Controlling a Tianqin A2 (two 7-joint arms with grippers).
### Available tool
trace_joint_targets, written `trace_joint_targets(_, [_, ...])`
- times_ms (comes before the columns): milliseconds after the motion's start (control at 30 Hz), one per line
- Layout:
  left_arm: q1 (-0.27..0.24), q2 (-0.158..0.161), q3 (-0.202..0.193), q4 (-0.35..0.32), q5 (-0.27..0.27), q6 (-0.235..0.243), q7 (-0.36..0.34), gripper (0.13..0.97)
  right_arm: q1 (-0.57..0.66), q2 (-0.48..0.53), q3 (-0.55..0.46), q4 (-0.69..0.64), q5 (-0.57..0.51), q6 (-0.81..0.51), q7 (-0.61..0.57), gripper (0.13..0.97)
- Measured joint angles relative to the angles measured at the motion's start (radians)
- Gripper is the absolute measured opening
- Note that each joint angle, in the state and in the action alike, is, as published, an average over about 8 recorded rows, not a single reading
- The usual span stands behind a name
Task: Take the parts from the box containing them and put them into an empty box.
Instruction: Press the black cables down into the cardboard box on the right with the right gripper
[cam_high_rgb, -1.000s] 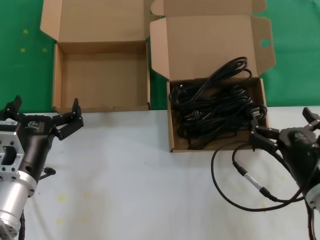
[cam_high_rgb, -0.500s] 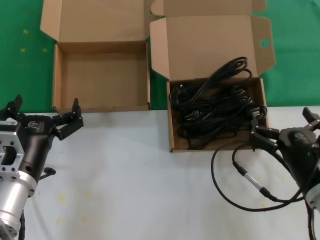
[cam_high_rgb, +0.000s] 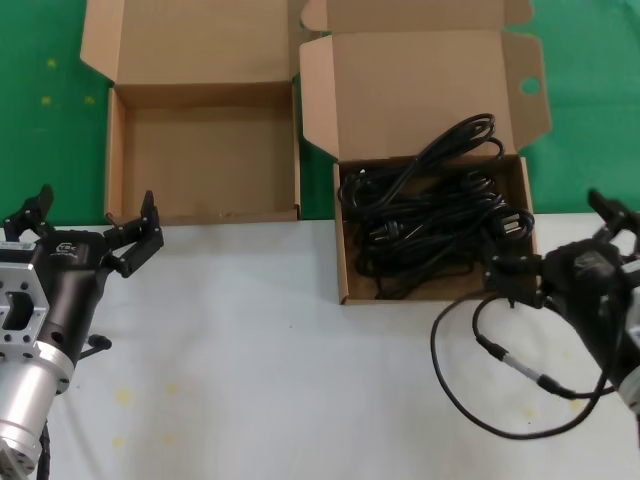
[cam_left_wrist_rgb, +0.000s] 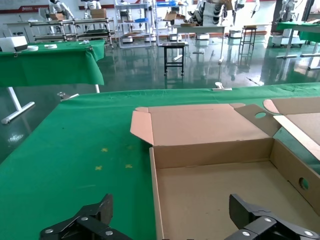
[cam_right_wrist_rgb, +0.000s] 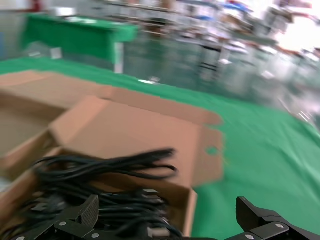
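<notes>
Both hands spread, holding nothing; cables in the holed box.

My right hand (cam_high_rgb: 580, 235) sits at the near right corner of the holed box (cam_high_rgb: 432, 160), fingers apart, just beside the black cables (cam_high_rgb: 430, 215) piled inside. My left hand (cam_high_rgb: 95, 225) hovers over the table (cam_high_rgb: 280, 380) at the near edge of the empty box (cam_high_rgb: 205, 150), fingers also apart. The two boxes stand side by side, lids open, on green cloth (cam_high_rgb: 40, 120).

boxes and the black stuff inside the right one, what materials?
Both boxes, the empty one and the full one: brown cardboard, matte, with folded flaps and raw cut edges. Cables: black, slightly glossy, probably rubber or PVC jacket; they coil loosely.
</notes>
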Motion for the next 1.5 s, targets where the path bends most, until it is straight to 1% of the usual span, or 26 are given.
trace_joint_targets(200, [0.0,0.0,0.0,0.0,0.0,0.0,0.0,0.768,0.046,0.132,-0.041,0.04,-0.101,-0.119,-0.087,0.966])
trace_joint_targets(300, [0.0,0.0,0.0,0.0,0.0,0.0,0.0,0.768,0.101,0.207,-0.068,0.049,-0.167,-0.192,-0.131,0.966])
trace_joint_targets(433, [0.0,0.0,0.0,0.0,0.0,0.0,0.0,0.671,0.198,0.29,-0.114,0.049,-0.257,-0.294,-0.209,0.966])
trace_joint_targets(567, [0.0,0.0,0.0,0.0,0.0,0.0,0.0,0.574,0.307,0.337,-0.176,0.035,-0.341,-0.398,-0.303,0.966])
trace_joint_targets(600, [0.0,0.0,0.0,0.0,0.0,0.0,0.0,0.574,0.334,0.342,-0.192,0.03,-0.361,-0.422,-0.323,0.966])
trace_joint_targets(733, [0.0,0.0,0.0,0.0,0.0,0.0,0.0,0.472,0.441,0.34,-0.256,0.003,-0.445,-0.515,-0.381,0.966])
trace_joint_targets(867, [0.0,0.0,0.0,0.0,0.0,0.0,0.0,0.37,0.533,0.306,-0.307,-0.034,-0.523,-0.58,-0.405,0.963])
trace_joint_targets(900, [0.0,0.0,0.0,0.0,0.0,0.0,0.0,0.37,0.552,0.295,-0.317,-0.045,-0.541,-0.591,-0.408,0.962])
trace_joint_targets(1100, [0.0,0.0,0.0,0.0,0.0,0.0,0.0,0.265,0.652,0.23,-0.364,-0.106,-0.629,-0.641,-0.417,0.955])
trace_joint_targets(1167, [0.0,0.0,0.0,0.0,0.0,0.0,0.0,0.23,0.677,0.212,-0.375,-0.125,-0.654,-0.654,-0.417,0.937])
trace_joint_targets(1400, [0.0,0.0,0.0,0.0,0.0,0.0,0.0,0.175,0.741,0.164,-0.403,-0.182,-0.724,-0.694,-0.401,0.883])
trace_joint_targets(1500, [0.0,0.0,0.0,0.0,0.0,0.0,0.0,0.156,0.757,0.153,-0.409,-0.2,-0.75,-0.708,-0.39,0.832])
